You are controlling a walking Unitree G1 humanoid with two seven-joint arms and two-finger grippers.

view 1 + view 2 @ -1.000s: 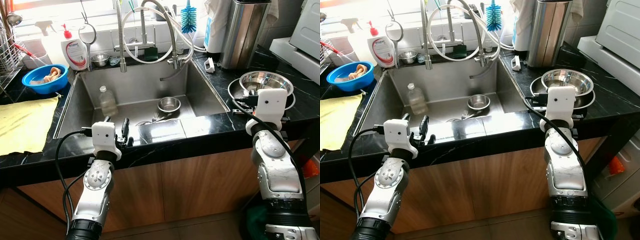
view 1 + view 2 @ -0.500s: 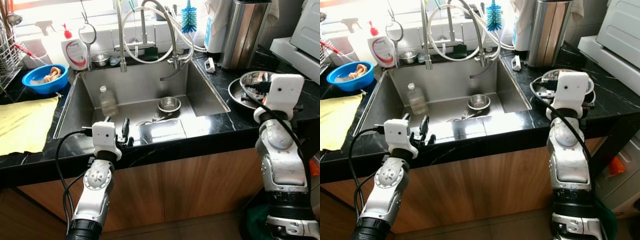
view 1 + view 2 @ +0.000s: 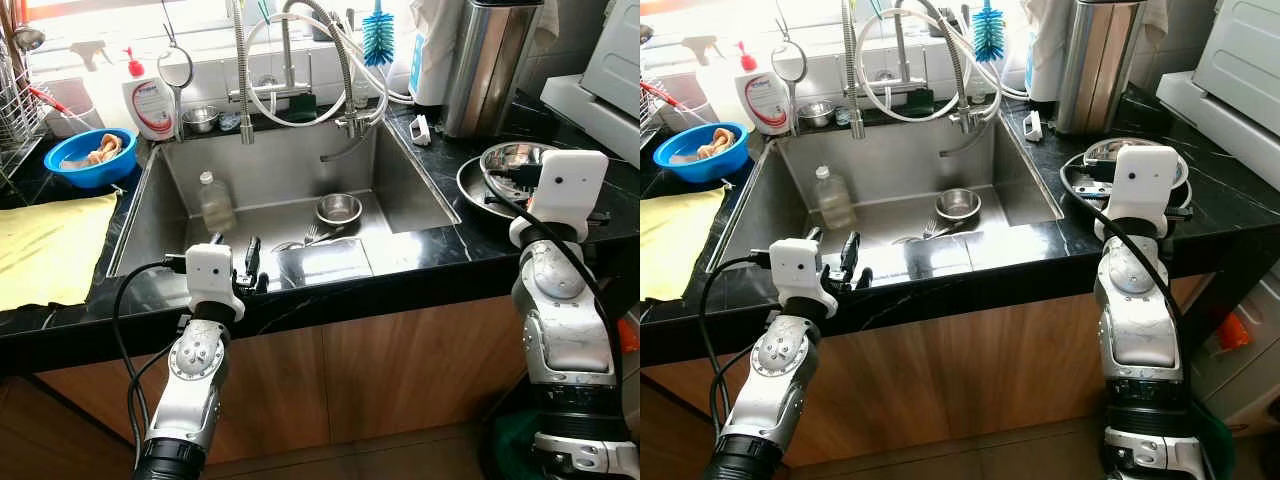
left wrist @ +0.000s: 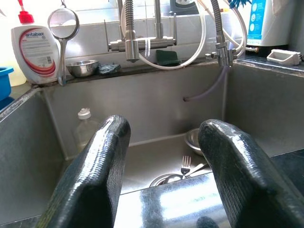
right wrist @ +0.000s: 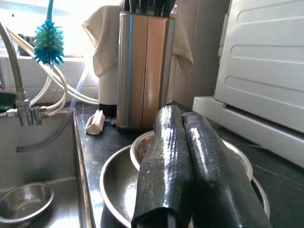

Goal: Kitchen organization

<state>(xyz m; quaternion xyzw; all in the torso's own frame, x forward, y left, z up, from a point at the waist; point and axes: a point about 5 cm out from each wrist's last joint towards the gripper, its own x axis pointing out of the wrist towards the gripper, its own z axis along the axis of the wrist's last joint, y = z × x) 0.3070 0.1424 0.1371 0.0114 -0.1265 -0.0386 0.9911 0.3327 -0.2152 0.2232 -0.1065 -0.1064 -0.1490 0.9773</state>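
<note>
My left gripper (image 4: 164, 128) stands open over the front rim of the steel sink (image 3: 400, 165), nothing between its fingers (image 3: 251, 258). Inside the sink lie a small steel bowl (image 3: 338, 208), a fork (image 3: 312, 234) and a clear plastic bottle (image 3: 213, 200). My right gripper (image 5: 183, 118) is shut on nothing, held just above the near side of the stacked steel bowls (image 5: 116, 178) on the black counter to the right of the sink. From the head views its white wrist housing (image 3: 563, 188) hides the fingers and part of the bowls (image 3: 505, 160).
A tall steel knife block (image 3: 490, 65) and a white appliance (image 3: 610, 70) stand behind the bowls. Faucet hoses (image 3: 300, 60) arch over the sink. At the left are a blue bowl (image 3: 90, 158), a soap bottle (image 3: 145, 95), a yellow cloth (image 3: 45, 245) and a dish rack (image 3: 12, 110).
My right arm has risen and moved a little farther over the stacked bowls, most of it in the first half second. The left arm has stayed put.
</note>
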